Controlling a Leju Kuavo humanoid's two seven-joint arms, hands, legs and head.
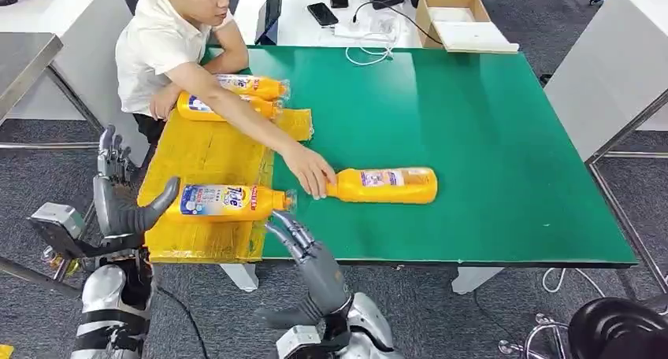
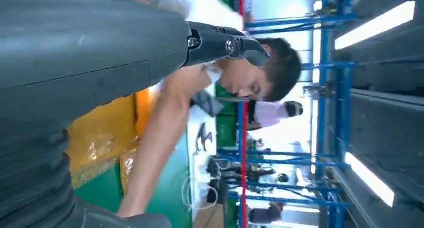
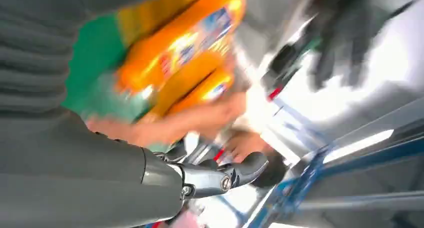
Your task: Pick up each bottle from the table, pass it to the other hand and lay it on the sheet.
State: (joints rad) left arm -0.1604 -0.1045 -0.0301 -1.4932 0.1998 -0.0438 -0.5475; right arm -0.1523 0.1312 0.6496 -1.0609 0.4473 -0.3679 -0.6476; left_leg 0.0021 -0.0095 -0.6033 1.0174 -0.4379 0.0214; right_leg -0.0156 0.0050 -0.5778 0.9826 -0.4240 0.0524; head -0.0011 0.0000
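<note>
An orange bottle (image 1: pixel 227 202) lies on the yellow sheet (image 1: pixel 206 156) near the table's front edge. Two more orange bottles (image 1: pixel 236 96) lie side by side at the sheet's far end. Another orange bottle (image 1: pixel 386 185) lies on the green table (image 1: pixel 488 138), and a person's hand (image 1: pixel 309 170) touches its cap end. My left hand (image 1: pixel 118 194) is open just left of the sheet, thumb reaching toward the near bottle's base. My right hand (image 1: pixel 303 245) is open at the table's front edge, fingers apart, just below the near bottle's cap. The right wrist view shows blurred orange bottles (image 3: pixel 185 53).
A person in a white shirt (image 1: pixel 161 40) sits at the table's far left corner, an arm stretched across the sheet. A cardboard box (image 1: pixel 457 20), phones and cables lie on the white table behind. A black stool (image 1: pixel 618 327) stands at the front right.
</note>
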